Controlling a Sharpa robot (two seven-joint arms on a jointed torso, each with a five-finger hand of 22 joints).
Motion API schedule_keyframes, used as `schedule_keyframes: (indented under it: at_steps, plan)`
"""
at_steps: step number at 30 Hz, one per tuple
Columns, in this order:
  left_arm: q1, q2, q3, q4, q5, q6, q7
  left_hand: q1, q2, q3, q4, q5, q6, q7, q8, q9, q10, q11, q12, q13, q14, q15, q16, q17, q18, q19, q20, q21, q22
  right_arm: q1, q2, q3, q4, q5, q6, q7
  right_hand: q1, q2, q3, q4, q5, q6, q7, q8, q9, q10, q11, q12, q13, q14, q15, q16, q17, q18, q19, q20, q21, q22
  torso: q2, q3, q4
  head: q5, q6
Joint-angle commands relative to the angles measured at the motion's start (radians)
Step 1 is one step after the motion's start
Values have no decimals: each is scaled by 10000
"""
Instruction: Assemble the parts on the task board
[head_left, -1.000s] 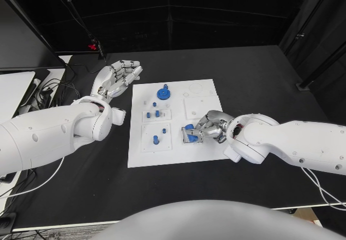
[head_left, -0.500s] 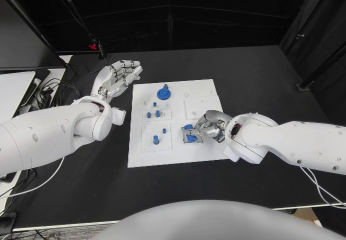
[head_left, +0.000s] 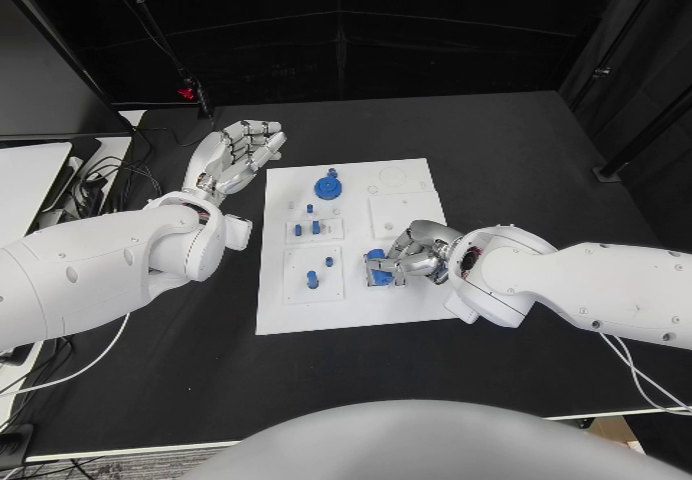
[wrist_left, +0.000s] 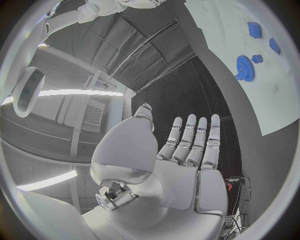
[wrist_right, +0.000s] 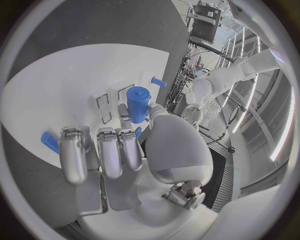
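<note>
Right hand (head_left: 411, 255) down on the board, fingers curled around a blue part (head_left: 379, 266)!

From the head view, my right hand sits at the right-middle of the white board (head_left: 346, 310), gripping that blue part, I judge to seat it in its holder. My left hand (head_left: 238, 150) is held open above the black table (head_left: 505, 150) just off the board's far left corner, fingers apart, holding nothing, parked out of the way I'd say. From the left wrist, that hand (wrist_left: 187, 150) is spread, with the blue gear (wrist_left: 245, 65) on the board beyond. From the right wrist, my fingers (wrist_right: 100, 150) curl in beside a blue cylinder (wrist_right: 138, 102) standing on the board, thumb against it.
</note>
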Motion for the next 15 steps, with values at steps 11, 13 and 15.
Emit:
schedule_keyframes:
  at_steps: [11,13,15]
  plan:
    - [14,4,10,9,7,78,520,-36,100,-45,-1,42,-53,1343,57,-8,-79,24,33,-14,-82,3,37,-9,-155,35,1,56,-8,-12,28,-22,-34,-287,348,-317,-273,14,-332,6,-211,-85,39,-30,48,1040,48,25,2632,1041,-26,25,2634,-149,1043,-33,33,2634,-1,4,2,-4,0]
    - [14,4,10,5,7,78,519,-36,100,-45,-1,42,-53,1343,57,-8,-79,24,33,-14,-82,3,37,-9,-155,35,1,56,-8,-12,32,-22,-32,-291,324,-308,-273,26,-335,5,-212,-82,38,-26,51,1040,47,25,2632,1041,-26,25,2634,-149,1043,-32,33,2634,-5,3,-1,-4,0]
    - [14,2,10,5,7,78,518,-36,100,-45,-1,42,-53,1343,57,-8,-79,24,33,-14,-82,3,37,-9,-155,35,1,56,-8,-12,27,-22,-21,-292,267,-272,-267,80,-346,-1,-212,-59,28,-5,65,1040,42,25,2632,1041,-24,25,2634,-149,1043,-30,33,2634,-5,4,1,-12,0]
